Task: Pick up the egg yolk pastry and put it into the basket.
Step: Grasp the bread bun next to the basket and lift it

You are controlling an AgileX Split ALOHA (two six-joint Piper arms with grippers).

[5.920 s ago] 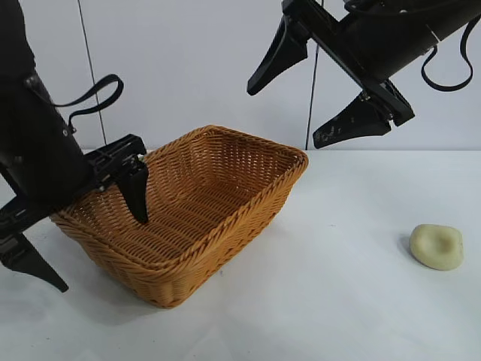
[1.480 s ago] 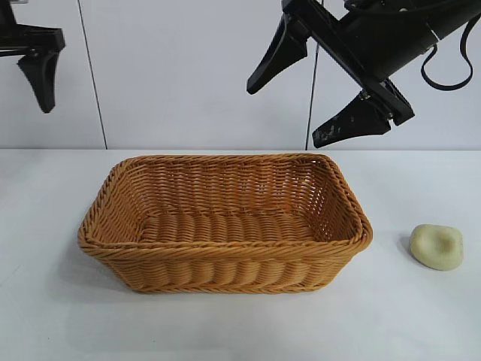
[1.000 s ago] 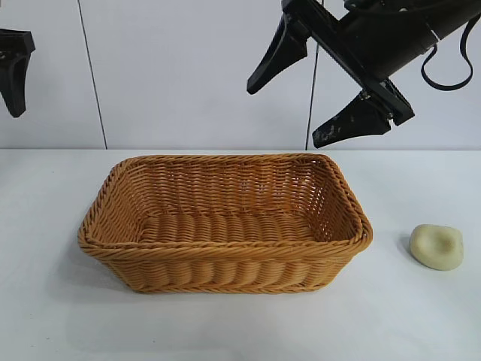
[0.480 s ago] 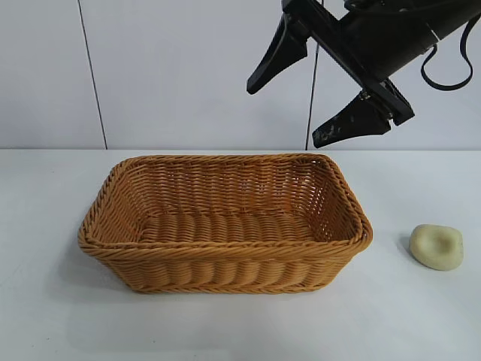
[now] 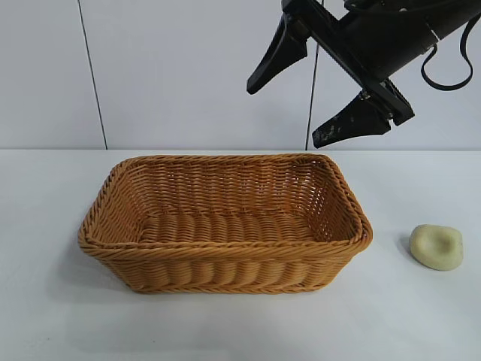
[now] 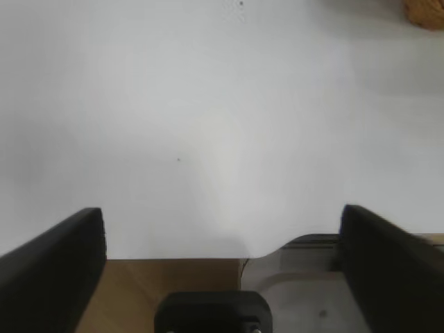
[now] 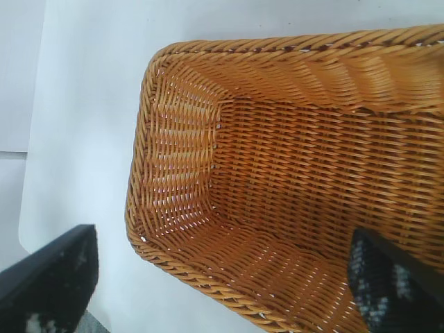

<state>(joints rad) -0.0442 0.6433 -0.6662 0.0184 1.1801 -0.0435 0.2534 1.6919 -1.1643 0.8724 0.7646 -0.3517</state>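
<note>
The wicker basket stands empty at mid-table, long side toward the exterior camera. The egg yolk pastry, a pale cream lump with a dent, lies on the table to the basket's right, apart from it. My right gripper hangs open high above the basket's right end, holding nothing; its wrist view looks down into the basket between its fingers. My left gripper is outside the exterior view; its own view shows it open and empty over the table's edge.
The white table spreads around the basket, with a pale wall behind. In the left wrist view a corner of the basket shows far off, and brown floor lies past the table edge.
The left gripper, at the exterior view's upper left edge earlier, has left that view. The basket, skewed six seconds ago, has lain square since. The right arm and pastry are unmoved.
</note>
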